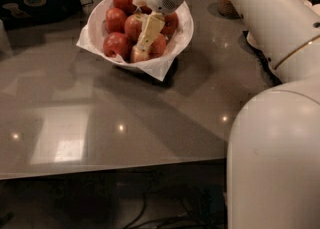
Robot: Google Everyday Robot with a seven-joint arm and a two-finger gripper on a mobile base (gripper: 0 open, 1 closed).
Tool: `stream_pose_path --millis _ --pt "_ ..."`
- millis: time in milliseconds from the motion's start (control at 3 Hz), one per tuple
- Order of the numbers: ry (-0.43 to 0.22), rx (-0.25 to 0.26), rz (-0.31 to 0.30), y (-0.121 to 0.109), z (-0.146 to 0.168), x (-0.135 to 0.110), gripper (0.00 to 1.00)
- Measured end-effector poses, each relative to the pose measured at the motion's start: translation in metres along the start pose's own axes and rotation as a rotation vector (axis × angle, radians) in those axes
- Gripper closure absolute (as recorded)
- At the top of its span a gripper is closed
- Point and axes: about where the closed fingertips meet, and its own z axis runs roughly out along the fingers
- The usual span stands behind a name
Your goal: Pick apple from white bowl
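Mid-reach: pincer (141, 45) low in bowl (95, 23) on counter (150, 108), at front apple (151, 52), open; next, firm grip on that 1 apple, then straight lift.

We look steeply down over the robot's own arm (260, 23) onto the near table (150, 123); the gripper (141, 47) sits top-centre, inside the white bowl (94, 23).

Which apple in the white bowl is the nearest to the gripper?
The pale-blushed apple at the white bowl's front rim: the gripper reaches it; the other, redder apples lie behind or beside it.
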Motion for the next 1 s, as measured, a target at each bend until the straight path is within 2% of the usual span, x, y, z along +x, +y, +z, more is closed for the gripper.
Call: stream_pose_path --millis 667,1000 --pt "0.015 -0.022 0.001 0.0014 0.0119 0.0027 0.23" --pt "0.026 -0.036 -0.002 0.0032 0.0160 0.0051 0.42"
